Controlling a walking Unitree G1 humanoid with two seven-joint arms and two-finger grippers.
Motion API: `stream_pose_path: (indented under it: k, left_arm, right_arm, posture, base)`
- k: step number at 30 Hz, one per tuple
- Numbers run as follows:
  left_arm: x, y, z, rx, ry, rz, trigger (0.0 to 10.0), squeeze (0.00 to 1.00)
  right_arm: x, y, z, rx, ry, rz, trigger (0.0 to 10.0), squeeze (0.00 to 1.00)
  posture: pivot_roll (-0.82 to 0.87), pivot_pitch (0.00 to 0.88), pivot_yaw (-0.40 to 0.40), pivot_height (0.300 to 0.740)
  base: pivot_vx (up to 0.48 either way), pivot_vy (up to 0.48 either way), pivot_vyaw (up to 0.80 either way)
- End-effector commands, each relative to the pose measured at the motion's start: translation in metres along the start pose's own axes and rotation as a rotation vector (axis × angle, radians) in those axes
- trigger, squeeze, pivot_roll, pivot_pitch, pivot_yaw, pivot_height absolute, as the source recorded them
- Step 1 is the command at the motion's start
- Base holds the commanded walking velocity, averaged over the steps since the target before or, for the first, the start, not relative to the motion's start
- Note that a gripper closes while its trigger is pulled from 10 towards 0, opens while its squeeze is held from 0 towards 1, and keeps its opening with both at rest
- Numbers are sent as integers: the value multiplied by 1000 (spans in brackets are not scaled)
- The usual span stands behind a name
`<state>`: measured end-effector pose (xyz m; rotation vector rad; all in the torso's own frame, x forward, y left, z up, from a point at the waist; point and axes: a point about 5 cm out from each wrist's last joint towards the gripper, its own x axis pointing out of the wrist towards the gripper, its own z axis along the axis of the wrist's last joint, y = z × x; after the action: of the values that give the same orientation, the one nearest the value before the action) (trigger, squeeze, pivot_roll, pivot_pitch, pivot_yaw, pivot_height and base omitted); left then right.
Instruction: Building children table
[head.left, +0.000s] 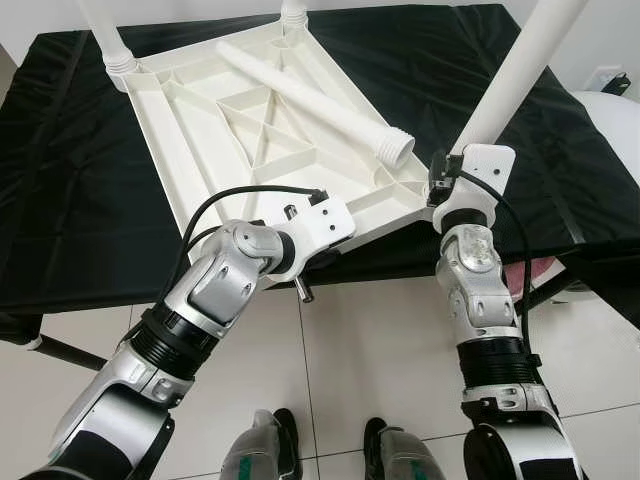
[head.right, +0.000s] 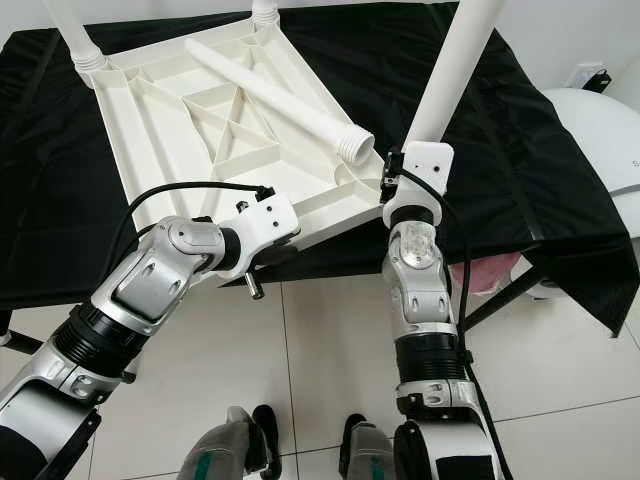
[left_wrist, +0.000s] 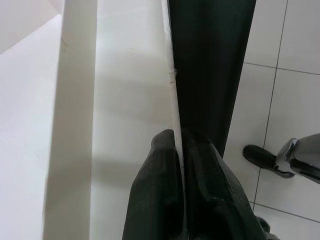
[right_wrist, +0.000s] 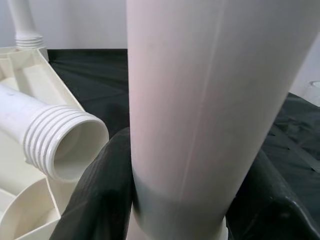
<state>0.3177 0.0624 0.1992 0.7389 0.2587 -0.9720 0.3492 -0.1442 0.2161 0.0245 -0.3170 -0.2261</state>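
Wrist views: right gripper (right_wrist: 180, 200) clamps table leg (right_wrist: 200, 100); left gripper (left_wrist: 182, 165) pinches tabletop rim (left_wrist: 172, 90).

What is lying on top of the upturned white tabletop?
A loose white leg lies across the ribbed underside of the tabletop, its threaded end towards the right gripper. The black cloth beneath it is only partly covered.

Bright, even indoor light, sharp head views with slight edge distortion; both wrist views are soft-focused up close.
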Motion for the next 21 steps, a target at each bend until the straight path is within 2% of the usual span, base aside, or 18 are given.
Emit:
stream_pose_path:
  k: [1, 21]
  left_arm:
    - [1, 0, 5, 48, 6, 27, 10000, 0]
    - [0, -1, 4, 39, 8, 30, 10000, 0]
  right_arm:
    - [-4, -2, -20, -21, 101, -31, 10000, 0]
    - [-2, -7, -29, -24, 189, -258, 10000, 0]
  posture:
    - [-113, 189, 51, 740]
    - [-106, 205, 55, 740]
  base:
    - [0, 0, 0]
    - [0, 0, 0]
